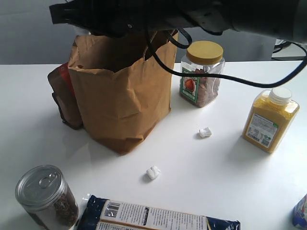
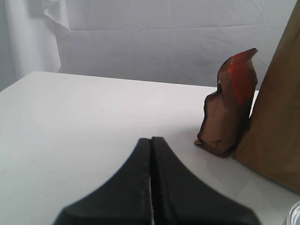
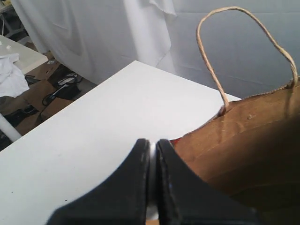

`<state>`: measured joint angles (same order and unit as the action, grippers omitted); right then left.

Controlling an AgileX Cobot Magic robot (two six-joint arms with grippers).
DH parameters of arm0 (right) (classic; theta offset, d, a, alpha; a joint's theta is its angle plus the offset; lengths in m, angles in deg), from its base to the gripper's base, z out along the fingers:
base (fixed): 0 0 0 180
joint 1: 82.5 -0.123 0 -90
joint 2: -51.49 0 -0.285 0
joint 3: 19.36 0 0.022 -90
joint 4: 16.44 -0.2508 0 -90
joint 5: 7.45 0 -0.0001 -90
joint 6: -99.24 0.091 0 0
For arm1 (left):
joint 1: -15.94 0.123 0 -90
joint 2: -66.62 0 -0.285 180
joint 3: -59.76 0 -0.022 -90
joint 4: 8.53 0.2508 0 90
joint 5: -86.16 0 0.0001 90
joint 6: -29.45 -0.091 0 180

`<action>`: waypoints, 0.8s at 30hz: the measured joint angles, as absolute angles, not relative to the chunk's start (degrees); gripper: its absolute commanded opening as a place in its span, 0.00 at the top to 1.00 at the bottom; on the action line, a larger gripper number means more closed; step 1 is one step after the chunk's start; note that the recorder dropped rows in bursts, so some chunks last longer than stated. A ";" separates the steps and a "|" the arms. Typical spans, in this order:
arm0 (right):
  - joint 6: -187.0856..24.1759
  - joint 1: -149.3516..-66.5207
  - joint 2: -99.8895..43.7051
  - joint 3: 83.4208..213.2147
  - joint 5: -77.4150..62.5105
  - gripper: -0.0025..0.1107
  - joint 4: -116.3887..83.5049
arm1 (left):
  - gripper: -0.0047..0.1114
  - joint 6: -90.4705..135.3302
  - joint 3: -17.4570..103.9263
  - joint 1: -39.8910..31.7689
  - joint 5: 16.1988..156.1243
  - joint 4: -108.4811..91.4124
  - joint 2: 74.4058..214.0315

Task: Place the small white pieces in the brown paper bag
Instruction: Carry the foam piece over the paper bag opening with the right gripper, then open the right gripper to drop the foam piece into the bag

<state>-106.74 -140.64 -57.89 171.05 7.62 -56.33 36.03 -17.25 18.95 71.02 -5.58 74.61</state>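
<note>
A: Brown kraft first: look for the brown paper bag (image 1: 120,96) left of centre on the white table (image 1: 216,163), upright, crumpled, mouth open.

B: Found. Also a dark red-and-brown pouch (image 1: 61,93) tucked against its far left side. Where to look for the small white pieces (image 1: 205,132)?

A: Only two to count, both on bare tabletop outside the bag. One between the bag and the yellow bottle (image 1: 271,120), in front of the yellow-lidded jar (image 1: 204,72). A second piece (image 1: 153,172) nearer the front, just off the bag's lower corner.

B: And the right gripper (image 3: 152,143)?

A: Up beside the bag's rim, near a twisted string handle (image 3: 243,28), with fingers drawn close and only a thin pale sliver between. Cannot tell whether pinching a piece or nothing.

B: The left gripper (image 2: 151,142)?

A: Well above the table, pressed together with nothing between, facing the pouch and the bag's side.

B: Along the front edge?

A: A pull-tab can (image 1: 45,194) at the left, with a blue-and-white packet (image 1: 153,218) lying flat just beside.
</note>
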 measured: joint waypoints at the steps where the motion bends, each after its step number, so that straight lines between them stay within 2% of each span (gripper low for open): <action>1: -106.63 -140.44 -58.03 171.05 7.59 0.95 -56.16 | 0.96 36.03 -17.25 18.95 71.02 -5.58 74.61; 3: -106.35 -140.05 -58.12 171.05 7.37 0.87 -54.48 | 0.96 36.03 -17.25 18.95 71.02 -5.58 74.61; 9: -104.09 -139.96 -58.12 171.05 6.29 0.52 -50.45 | 0.96 36.03 -17.25 18.95 71.02 -5.58 74.61; 13: -101.59 -139.96 -58.12 171.05 4.50 0.50 -49.18 | 0.96 36.03 -17.25 18.95 71.02 -5.58 74.61; 15: -101.42 -139.96 -58.12 171.05 4.39 0.52 -48.59 | 0.96 36.03 -17.25 18.95 71.02 -5.58 74.61; 17: -100.92 -139.96 -58.12 171.05 4.46 0.59 -48.04 | 0.96 36.03 -17.25 18.95 71.02 -5.58 74.61; 21: -100.27 -139.96 -55.21 171.05 9.23 0.90 -47.92 | 0.96 36.03 -17.25 18.95 71.02 -5.58 74.61; 23: -100.11 -139.96 -52.43 171.19 16.73 0.98 -47.85 | 0.96 36.03 -17.25 18.95 71.02 -5.58 74.61; 24: -100.11 -139.96 -51.51 171.19 21.29 0.98 -47.85 | 0.96 36.03 -17.25 18.95 71.02 -5.58 74.61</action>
<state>-100.11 -139.96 -51.51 171.19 21.29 -47.85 36.03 -17.25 18.95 71.02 -5.58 74.61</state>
